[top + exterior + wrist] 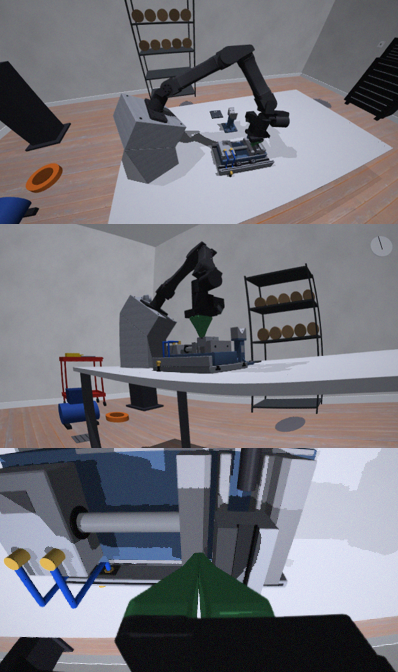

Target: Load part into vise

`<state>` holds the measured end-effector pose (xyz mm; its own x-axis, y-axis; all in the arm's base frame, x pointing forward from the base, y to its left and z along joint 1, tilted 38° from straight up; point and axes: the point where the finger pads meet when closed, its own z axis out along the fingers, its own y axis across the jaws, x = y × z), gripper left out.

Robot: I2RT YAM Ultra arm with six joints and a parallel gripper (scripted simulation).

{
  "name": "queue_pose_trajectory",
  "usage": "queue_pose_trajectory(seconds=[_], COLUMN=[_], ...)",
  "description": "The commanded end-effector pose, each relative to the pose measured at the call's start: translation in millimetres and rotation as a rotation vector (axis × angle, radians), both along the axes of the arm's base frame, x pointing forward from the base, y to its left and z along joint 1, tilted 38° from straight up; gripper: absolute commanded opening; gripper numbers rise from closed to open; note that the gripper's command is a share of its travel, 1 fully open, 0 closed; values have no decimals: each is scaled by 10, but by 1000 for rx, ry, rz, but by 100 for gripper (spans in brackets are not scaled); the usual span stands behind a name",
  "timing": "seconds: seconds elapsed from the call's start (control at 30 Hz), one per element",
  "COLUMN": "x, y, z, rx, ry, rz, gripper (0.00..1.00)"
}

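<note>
The grey part (226, 550) lies between the jaws, its dark slot facing up and its long side beside the fixed jaw (292, 503) (221, 346); whether they touch is unclear. A gap shows between its end and the work stop (248, 470). My gripper (198, 560) (202, 336) is shut and empty, pointing down, its green tips at the moving jaw (194, 503) near the part's side. Contact cannot be told. The vise stands open. The infeed plate (216, 114) carries no part. The V-block (231, 112) (238, 333) is empty.
The air cylinder body (30, 528) with yellow fittings (52, 559) and blue hoses (74, 604) is on the moving-jaw side. The rod (130, 522) runs to the moving jaw. The V-block's blue stand (230, 126) is behind the vise. The robot's grey pedestal (149, 140) stands left.
</note>
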<state>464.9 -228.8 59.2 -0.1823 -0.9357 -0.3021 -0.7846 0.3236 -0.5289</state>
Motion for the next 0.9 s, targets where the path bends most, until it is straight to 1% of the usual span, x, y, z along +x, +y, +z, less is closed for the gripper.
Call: queue_pose_trajectory(seconds=[0.0,0.2,0.27,0.33,0.63,0.87], x=[-173,-262,-263,-263,-324,-355], y=[-75,-92,-122,-122,-187,-192], z=[146,263,353,353,596,634], rx=[5,5,-4,-4,-22,-22], ry=[-4,-5,-16,-16,-38,-38], rz=[-16,-16,-16,-16,-16,-16], gripper=[0,0,0,0,0,0])
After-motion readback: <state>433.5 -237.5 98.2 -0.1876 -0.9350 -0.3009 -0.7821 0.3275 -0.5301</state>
